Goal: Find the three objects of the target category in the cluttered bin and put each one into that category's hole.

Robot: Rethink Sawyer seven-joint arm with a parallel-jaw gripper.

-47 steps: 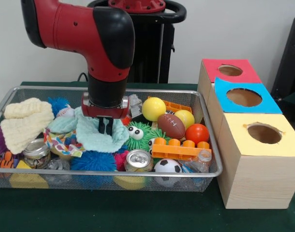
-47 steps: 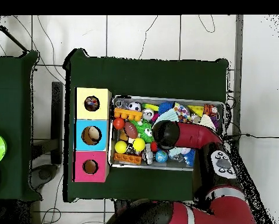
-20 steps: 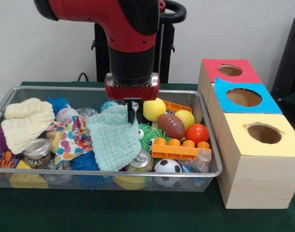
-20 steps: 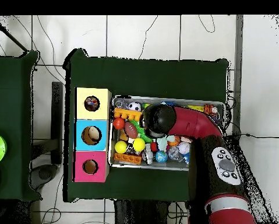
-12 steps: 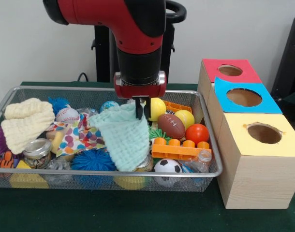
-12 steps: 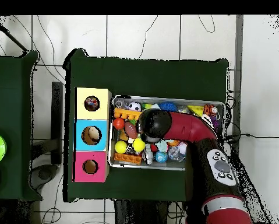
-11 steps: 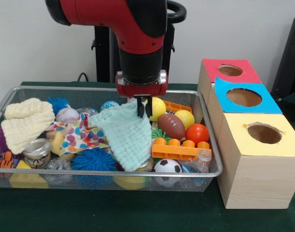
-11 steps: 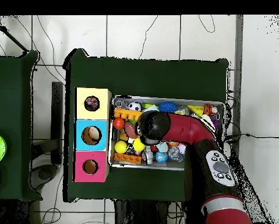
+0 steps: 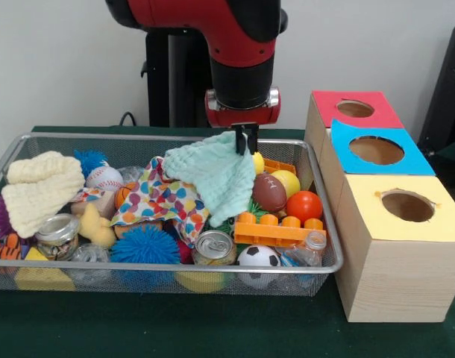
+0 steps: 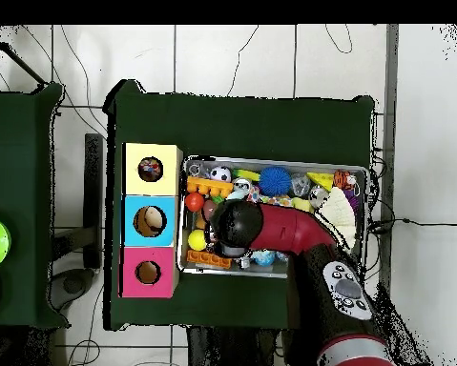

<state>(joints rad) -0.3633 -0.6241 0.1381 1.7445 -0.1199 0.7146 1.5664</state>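
Bin [image 9: 321,267] nearest, full of clutter; dotted fabric [image 9: 162,201] lies mid-bin among the toys. Yellow-topped hole [image 9: 407,206] to its right, beside bin. Farther back, gripper [image 9: 246,139] pinches mint cloth [image 9: 212,173], lifted, draping over fabric.

The front camera sat close across the table [image 9: 175,328], facing the robot, while the overhead camera looked straight down from high up, both sharing the wire basket [image 9: 212,287] and three boxes [image 10: 151,219].
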